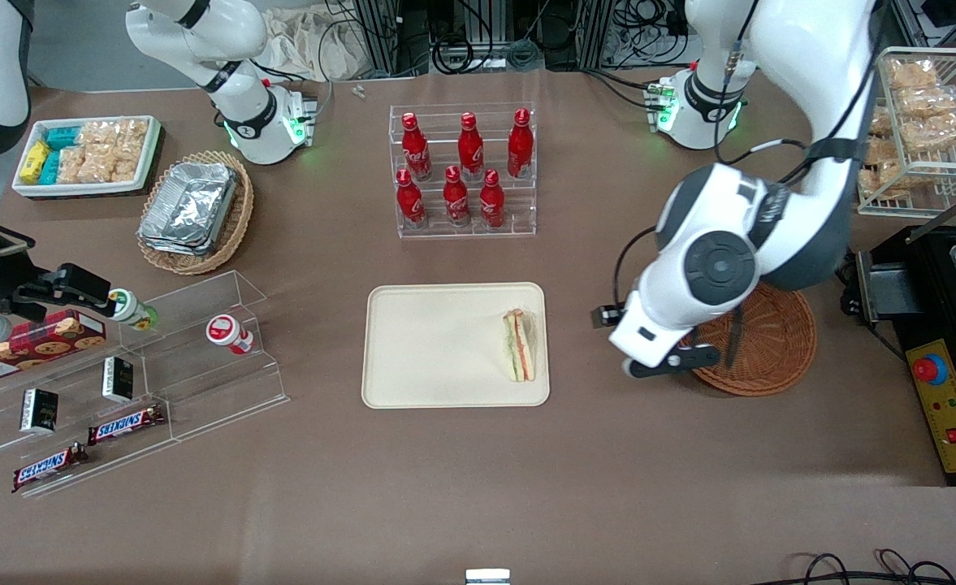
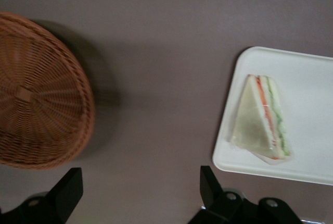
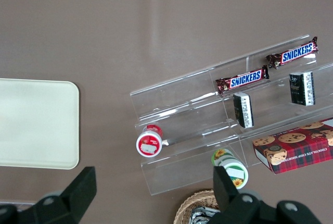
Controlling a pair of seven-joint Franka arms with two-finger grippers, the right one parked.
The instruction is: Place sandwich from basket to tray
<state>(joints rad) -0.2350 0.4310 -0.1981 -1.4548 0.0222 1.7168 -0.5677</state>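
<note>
The sandwich (image 1: 520,345) (image 2: 260,120), a white bread wedge with green, orange and pink layers, lies on the cream tray (image 1: 437,349) (image 2: 312,94), close to the tray edge that faces the working arm. The reddish-brown wicker basket (image 1: 770,349) (image 2: 36,94) stands on the table toward the working arm's end, and nothing shows inside it. My gripper (image 1: 676,361) (image 2: 139,179) hangs open above bare table between the tray and the basket, holding nothing. The arm covers part of the basket in the front view.
A clear rack of red bottles (image 1: 465,171) stands farther from the front camera than the tray. Toward the parked arm's end are a tan basket of foil trays (image 1: 197,211), a white snack bin (image 1: 88,154) and clear steps with snacks (image 1: 120,382). A control box (image 1: 945,382) sits beside the basket.
</note>
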